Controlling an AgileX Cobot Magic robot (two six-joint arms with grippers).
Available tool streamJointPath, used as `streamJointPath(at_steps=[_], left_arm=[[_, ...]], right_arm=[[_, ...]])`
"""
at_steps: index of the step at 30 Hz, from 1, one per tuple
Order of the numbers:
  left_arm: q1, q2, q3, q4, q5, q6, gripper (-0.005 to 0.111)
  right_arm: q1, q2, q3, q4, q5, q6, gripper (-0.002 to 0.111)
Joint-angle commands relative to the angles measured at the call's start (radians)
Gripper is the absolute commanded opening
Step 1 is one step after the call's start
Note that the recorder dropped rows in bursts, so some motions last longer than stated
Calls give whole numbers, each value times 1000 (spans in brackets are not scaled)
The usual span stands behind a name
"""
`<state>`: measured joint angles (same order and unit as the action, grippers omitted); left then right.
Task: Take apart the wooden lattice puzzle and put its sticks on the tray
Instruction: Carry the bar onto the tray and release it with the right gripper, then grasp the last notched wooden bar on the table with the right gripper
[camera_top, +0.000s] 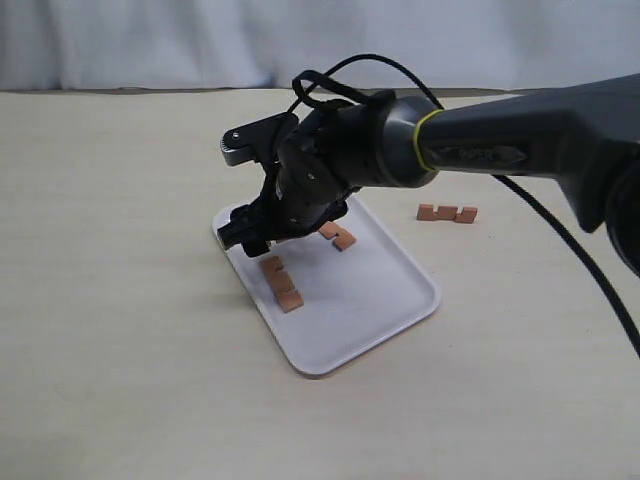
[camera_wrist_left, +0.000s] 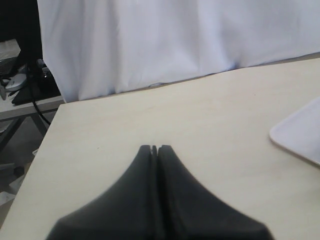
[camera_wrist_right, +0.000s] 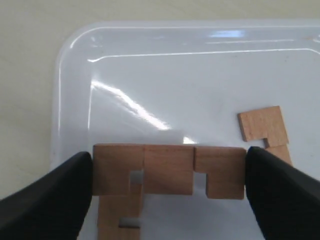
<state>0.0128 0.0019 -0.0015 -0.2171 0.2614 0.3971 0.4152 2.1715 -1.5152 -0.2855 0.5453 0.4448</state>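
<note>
While the left pincer is closed tight on nothing above the worktop, the right pincer squeezes one stick by its ends over the white tray. A second stick and third stick lie in it; a fourth stick lies on the worktop.

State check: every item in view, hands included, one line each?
Tray: holds two loose sticks.
Near stick: flat on tray.
Far stick: flat on tray.
Held stick: clamped endwise, over tray.
Right hand: closed on held stick.
Left hand: shut, empty.
Fourth stick: lying off tray.
</note>
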Motion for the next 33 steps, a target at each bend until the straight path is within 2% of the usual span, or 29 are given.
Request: streamJointPath(at_steps=[1,2,5,16,21,26,33], left_arm=[[4,-2,1,-5,-11,-1,0],[4,-2,1,-5,-11,-1,0],[4,-2,1,-5,-11,-1,0],[4,-2,1,-2,-7,-1,0],[4,-2,1,-1,-7,-1,0],[4,-2,1,-1,-7,-1,0],[4,-2,1,-1,-7,-1,0]], right_arm=[[-6,-1,-7,-27,8,25,62],[-6,-1,-7,-49,-6,16,72],[-6,-1,-7,-98,-4,11,83],[-6,-58,-7,-87,126,-43,83],[-13,-140,-7,35,168,-219,83],[-87,-218,-7,174,215,-336,83],[-274,-278,-7,248,302,-401,83]])
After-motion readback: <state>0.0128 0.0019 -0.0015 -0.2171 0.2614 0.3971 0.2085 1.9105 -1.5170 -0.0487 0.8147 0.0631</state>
